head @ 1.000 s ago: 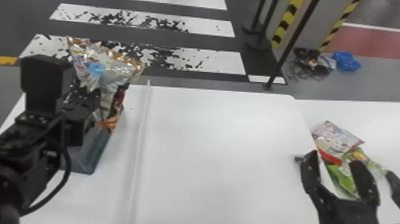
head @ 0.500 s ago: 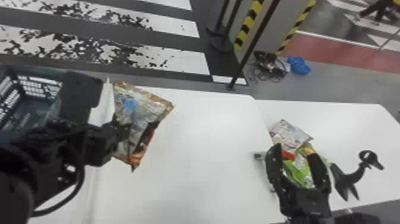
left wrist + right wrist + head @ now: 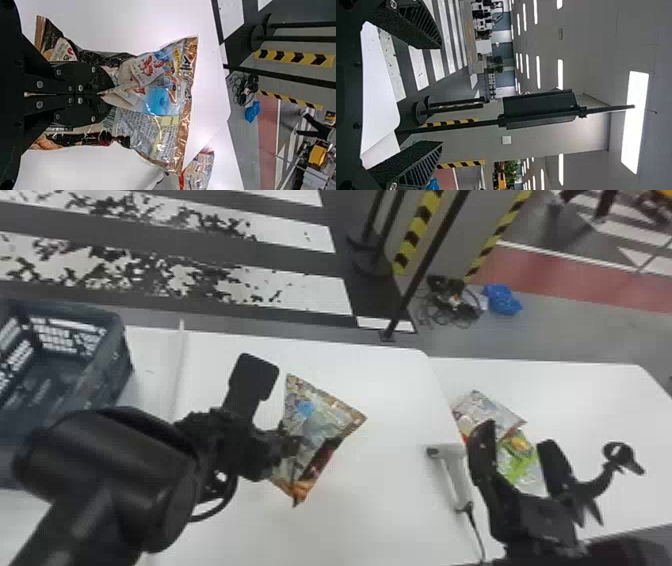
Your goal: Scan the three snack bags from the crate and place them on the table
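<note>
Three snack bags make up your job, and you have one of them, the shiny snack bag (image 3: 162,99), clamped in the left claw (image 3: 109,94), its two fingers nearly together with the film gathered between them. It is over the counter (image 3: 380,510), between the crate (image 3: 100,375) and the scanner (image 3: 452,480); you can't tell whether its lower corner touches the surface. The red-and-white bag (image 3: 487,412) and the green bag (image 3: 520,460) lie overlapping on the counter section to the right, partly behind the right claw (image 3: 515,437), whose fingers stand apart with nothing clamped in them.

Expect your bag to be light and puffy, slick on the outside and easily creased, with contents that may crumble. Your hold is on the body, where the film bunches into folds; that should resist slipping, but squeeze only enough to keep it, since more could crush the snack or pop a seam. For a fresh hold, you would do well to pinch loose film near a sealed end. The bag looks likely to swing or twist about the pinch, so turn it gently. You probably need the scanner next, then a flat patch of film facing it, as wrinkles could spoil the reading.
</note>
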Controlling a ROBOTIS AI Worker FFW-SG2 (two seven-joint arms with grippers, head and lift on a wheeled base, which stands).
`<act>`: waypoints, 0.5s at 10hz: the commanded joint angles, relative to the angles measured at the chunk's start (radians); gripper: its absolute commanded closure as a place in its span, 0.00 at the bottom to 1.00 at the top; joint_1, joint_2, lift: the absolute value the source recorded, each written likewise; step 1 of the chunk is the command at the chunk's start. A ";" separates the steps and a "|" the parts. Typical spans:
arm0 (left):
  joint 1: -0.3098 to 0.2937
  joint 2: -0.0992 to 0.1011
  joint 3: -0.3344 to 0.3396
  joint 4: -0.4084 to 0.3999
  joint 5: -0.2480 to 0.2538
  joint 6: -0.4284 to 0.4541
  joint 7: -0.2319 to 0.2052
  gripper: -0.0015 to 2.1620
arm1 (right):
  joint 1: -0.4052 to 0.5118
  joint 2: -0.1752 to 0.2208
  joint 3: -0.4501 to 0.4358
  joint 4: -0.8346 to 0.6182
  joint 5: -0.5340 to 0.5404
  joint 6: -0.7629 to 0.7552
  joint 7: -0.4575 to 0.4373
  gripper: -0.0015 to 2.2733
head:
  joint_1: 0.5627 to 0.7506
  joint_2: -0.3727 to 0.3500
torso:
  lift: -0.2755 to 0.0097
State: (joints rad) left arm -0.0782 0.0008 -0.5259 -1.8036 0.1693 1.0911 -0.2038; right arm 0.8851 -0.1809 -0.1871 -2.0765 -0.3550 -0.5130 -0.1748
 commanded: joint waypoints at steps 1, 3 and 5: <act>-0.048 -0.003 -0.040 0.178 0.009 -0.141 -0.034 0.97 | 0.000 0.000 -0.021 -0.008 -0.029 0.000 0.000 0.03 | 0.70 0.03 | 0.84; -0.081 -0.003 -0.101 0.363 0.035 -0.328 -0.068 0.97 | -0.001 0.000 -0.037 -0.010 -0.053 -0.006 0.005 0.03 | 0.70 0.03 | 0.84; -0.083 -0.003 -0.137 0.400 0.052 -0.355 -0.088 0.97 | -0.012 0.001 -0.035 -0.005 -0.056 -0.003 0.006 0.03 | 0.70 0.03 | 0.84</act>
State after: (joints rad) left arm -0.1608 0.0000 -0.6523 -1.4089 0.2153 0.7389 -0.2910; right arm 0.8758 -0.1807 -0.2230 -2.0841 -0.4096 -0.5157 -0.1686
